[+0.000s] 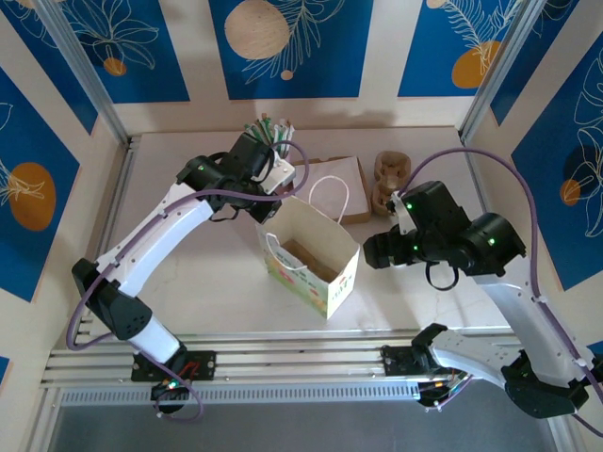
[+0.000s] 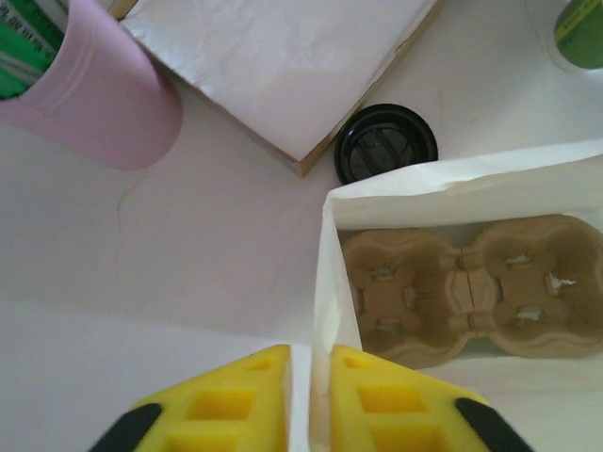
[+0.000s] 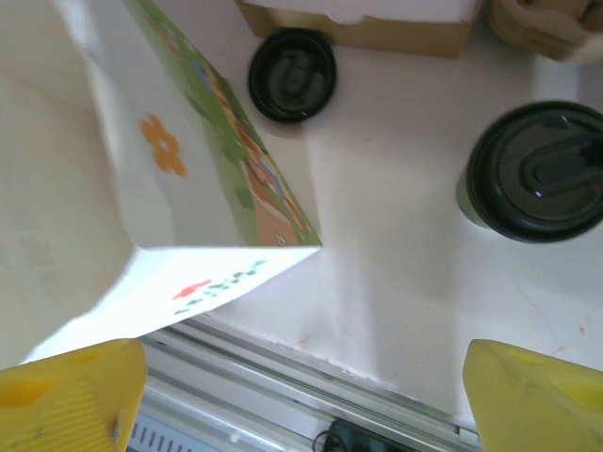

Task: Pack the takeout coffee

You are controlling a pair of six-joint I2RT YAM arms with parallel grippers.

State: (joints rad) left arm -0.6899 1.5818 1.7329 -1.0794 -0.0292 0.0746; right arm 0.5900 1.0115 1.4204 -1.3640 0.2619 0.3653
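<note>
This is a robot test room, a kind of lab booth, not a home or a real shop. Two robot arms, the left arm (image 1: 155, 231) and the right arm (image 1: 513, 301), are bolted to silver metal rails (image 1: 301, 363) at the near edge of a plain white worktop (image 1: 188, 282). Purple cables (image 1: 480, 152) loop off the arms. Metal posts (image 1: 80, 66) stand at the far corners, next to flat wall panels (image 1: 283, 38) with blue pictures of leaves and orange dots. The things on the worktop are coffee shop things: a paper bag (image 1: 311, 259), a coffee cup (image 3: 537, 174) with a black lid, and a pink cup (image 2: 104, 104) of sticks
</note>
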